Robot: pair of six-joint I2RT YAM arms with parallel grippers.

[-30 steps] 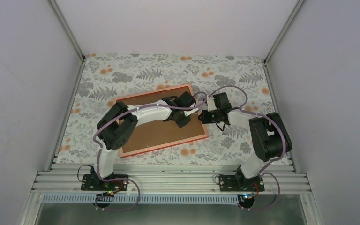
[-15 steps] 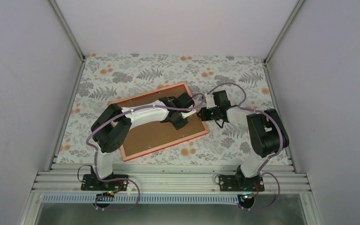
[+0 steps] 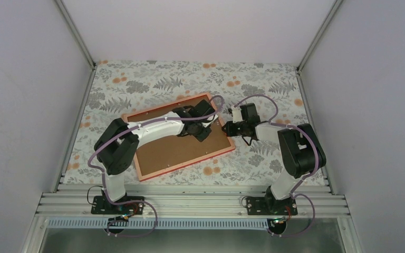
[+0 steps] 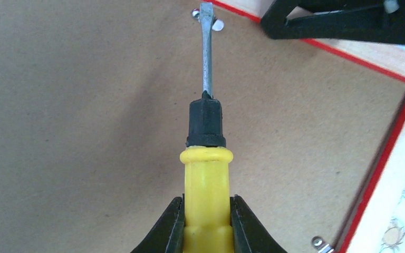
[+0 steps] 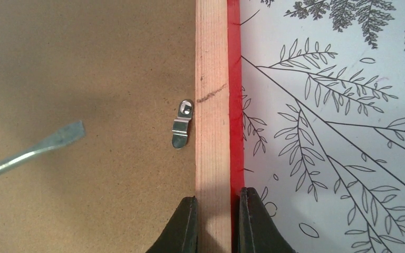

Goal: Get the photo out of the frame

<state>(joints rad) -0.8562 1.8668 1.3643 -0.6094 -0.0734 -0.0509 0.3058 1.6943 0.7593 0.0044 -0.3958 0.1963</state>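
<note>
The frame [image 3: 163, 153] lies face down on the table, showing its brown back board and red rim. The photo is hidden under the board. My left gripper [image 3: 202, 132] is over the board near the right edge. It is shut on a yellow-handled screwdriver [image 4: 206, 174], whose blade tip is held above the board, short of a metal clip [image 4: 214, 24] by the rim. My right gripper [image 3: 227, 128] is shut on the frame's right rim [image 5: 212, 105], one finger on the board side and one outside. A metal clip [image 5: 182, 124] lies just ahead of it, with the screwdriver blade [image 5: 31, 150] to its left.
The table has a floral cloth [image 3: 153, 79]. White walls and metal posts close it in on three sides. Another metal clip [image 4: 320, 243] sits near the frame's corner. My right gripper's black fingers [image 4: 348, 23] lie close beside the screwdriver tip.
The frame has turned a little counterclockwise. My left gripper with the screwdriver has risen higher over the board. My right gripper is still on the frame's rim.
</note>
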